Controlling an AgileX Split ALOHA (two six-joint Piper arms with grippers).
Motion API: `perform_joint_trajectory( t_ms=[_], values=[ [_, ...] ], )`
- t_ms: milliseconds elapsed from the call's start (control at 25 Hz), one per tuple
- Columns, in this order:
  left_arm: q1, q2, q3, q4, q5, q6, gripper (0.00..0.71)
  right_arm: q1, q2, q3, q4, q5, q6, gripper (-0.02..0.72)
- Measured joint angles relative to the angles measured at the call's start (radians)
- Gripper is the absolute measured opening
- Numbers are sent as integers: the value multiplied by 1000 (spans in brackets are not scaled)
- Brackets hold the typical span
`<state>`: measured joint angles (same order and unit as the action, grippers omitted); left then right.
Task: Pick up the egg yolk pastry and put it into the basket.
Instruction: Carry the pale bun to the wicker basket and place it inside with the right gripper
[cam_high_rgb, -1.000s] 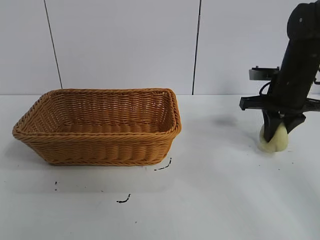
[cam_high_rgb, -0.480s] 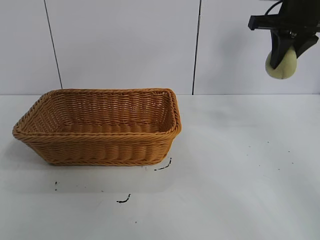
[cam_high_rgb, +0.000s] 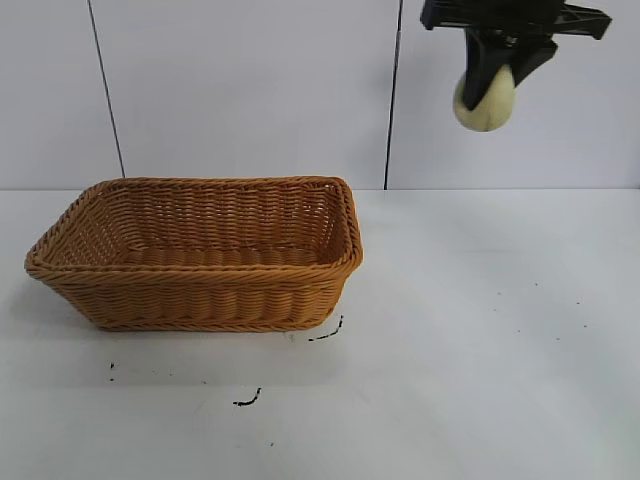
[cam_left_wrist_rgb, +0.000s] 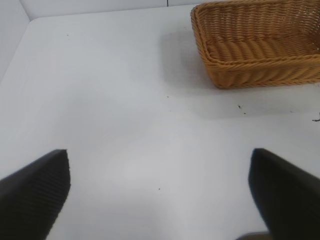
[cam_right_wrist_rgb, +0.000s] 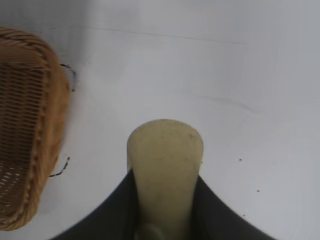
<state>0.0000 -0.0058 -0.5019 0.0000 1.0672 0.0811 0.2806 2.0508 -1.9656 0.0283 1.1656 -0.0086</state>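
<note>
- Carrying the egg yolk pastry (cam_high_rgb: 487, 102) is the step in hand: the right gripper (cam_high_rgb: 497, 72) pinches it high above the table (cam_high_rgb: 470, 330), right of the basket (cam_high_rgb: 200, 255).
- Next, the pastry needs carrying left over the basket, lowering, then releasing.
- Left gripper (cam_left_wrist_rgb: 160, 192) hangs wide apart, idle.

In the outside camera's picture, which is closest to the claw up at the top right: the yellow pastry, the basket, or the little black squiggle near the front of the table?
1. The egg yolk pastry, clamped in the right gripper itself.
2. The basket, lower left on the table.
3. The black squiggle, in front of the basket, farthest.
</note>
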Motion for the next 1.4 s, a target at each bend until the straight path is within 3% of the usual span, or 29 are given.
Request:
perform_joint_trajectory(
  t_ms=[160,600,840,1160,1280,1400],
  values=[
    [0,0,0,0,0,0,697,104,0,-1,1,-50,0,161],
    [0,0,0,0,0,0,697,351,89,-2,1,-286,-1,161],
    [0,0,0,0,0,0,697,385,220,-2,1,-423,9,161],
    [0,0,0,0,0,0,697,387,351,-2,1,-497,9,171],
    [0,0,0,0,0,0,697,388,355,-2,1,-501,9,272],
    [0,0,0,0,0,0,697,388,348,-2,1,-498,9,468]
  ],
)
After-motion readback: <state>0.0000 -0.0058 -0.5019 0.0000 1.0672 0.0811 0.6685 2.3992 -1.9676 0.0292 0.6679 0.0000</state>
